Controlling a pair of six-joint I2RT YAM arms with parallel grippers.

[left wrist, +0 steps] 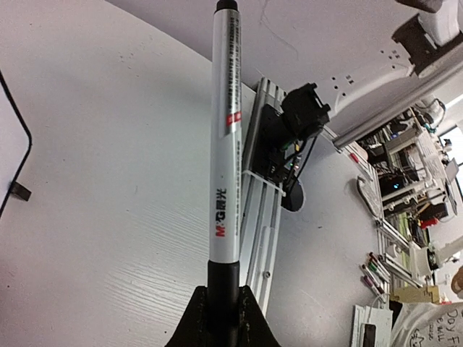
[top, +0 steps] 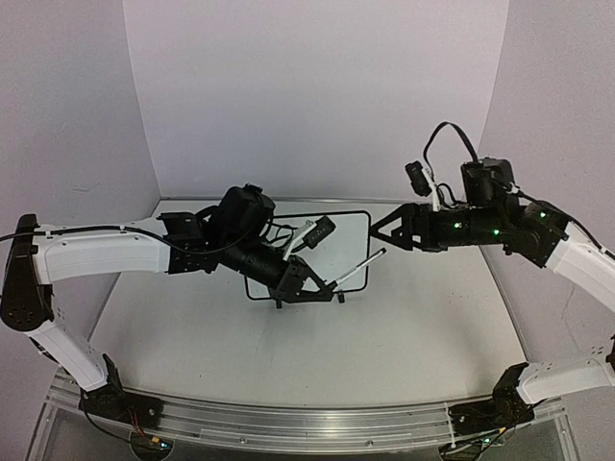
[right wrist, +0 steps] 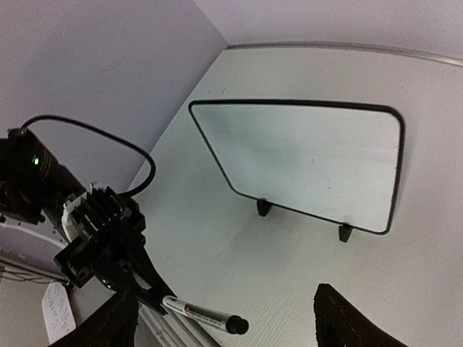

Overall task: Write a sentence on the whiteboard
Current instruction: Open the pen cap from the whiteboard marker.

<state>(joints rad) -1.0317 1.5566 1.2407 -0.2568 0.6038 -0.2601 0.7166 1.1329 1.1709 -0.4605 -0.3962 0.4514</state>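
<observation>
White with a thin black frame, the whiteboard (right wrist: 311,166) appears to be standing upright on the table (top: 404,336) between the arms. A marker (left wrist: 224,144) is clamped in the closed jaws of the left gripper (left wrist: 223,303); those of the right gripper (top: 377,235) are spread wide, with nothing held.

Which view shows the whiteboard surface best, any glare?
Right wrist: whole whiteboard in frame, sharp, a soft grey sheen, no hard glare. Top external: left arm covers part of it. Left wrist: wide-angle bend, only a frame corner; marker fills the middle.
</observation>
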